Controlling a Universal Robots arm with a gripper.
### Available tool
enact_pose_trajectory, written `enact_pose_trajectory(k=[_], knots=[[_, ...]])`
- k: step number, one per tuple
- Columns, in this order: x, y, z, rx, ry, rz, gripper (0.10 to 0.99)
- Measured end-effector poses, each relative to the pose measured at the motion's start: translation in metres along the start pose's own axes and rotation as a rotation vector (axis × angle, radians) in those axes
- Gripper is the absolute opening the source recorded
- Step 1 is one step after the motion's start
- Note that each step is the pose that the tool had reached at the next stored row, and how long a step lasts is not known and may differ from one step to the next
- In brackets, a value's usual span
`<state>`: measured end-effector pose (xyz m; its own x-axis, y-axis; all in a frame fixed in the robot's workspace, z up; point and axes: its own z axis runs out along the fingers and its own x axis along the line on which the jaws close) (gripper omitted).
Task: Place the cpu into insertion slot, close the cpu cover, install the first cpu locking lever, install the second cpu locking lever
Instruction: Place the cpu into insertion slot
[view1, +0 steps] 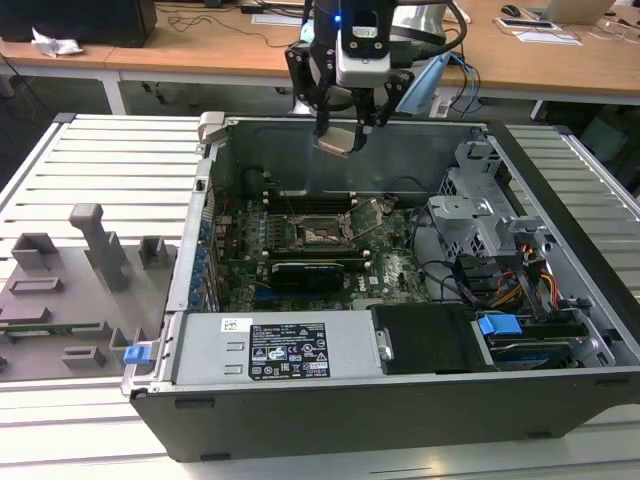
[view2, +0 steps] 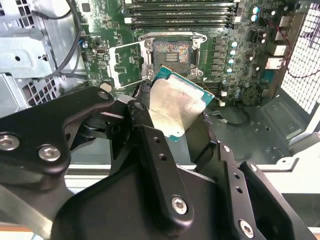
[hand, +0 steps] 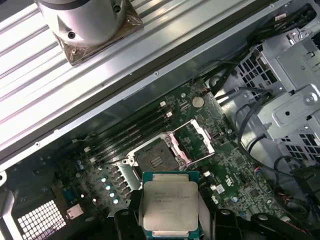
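My gripper (view1: 340, 132) hangs in front of the back wall of the open computer case, shut on the cpu (view1: 333, 143). The cpu (view2: 177, 107) is a flat square chip with a dull silver top and a green rim, pinched at two opposite edges between black fingers (view2: 145, 127). It is held high above the board, slightly tilted in the exterior view. Below it on the green board lies the insertion slot (view2: 171, 54), bare and uncovered. The cpu cover (view2: 126, 65) stands swung open beside the slot. In the first wrist view the cpu (hand: 170, 205) sits in front of the slot (hand: 152, 159) and cover (hand: 192, 139).
Long memory slots (view2: 180, 10) run behind the socket and a black expansion card (view1: 310, 272) lies in front of it. A power supply (view1: 280, 350) fills the case's front, and a drive cage (view1: 480, 205) with cables is at the exterior view's right. A grey fixture plate (view1: 70, 290) sits outside the case.
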<state>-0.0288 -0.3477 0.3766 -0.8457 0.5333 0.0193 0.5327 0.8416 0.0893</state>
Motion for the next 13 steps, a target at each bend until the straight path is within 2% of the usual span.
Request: enact_pose_trajectory(k=[13], knots=[[0.0, 0.0, 0.0001, -0.003, -0.0124, 0.138, 0.529]])
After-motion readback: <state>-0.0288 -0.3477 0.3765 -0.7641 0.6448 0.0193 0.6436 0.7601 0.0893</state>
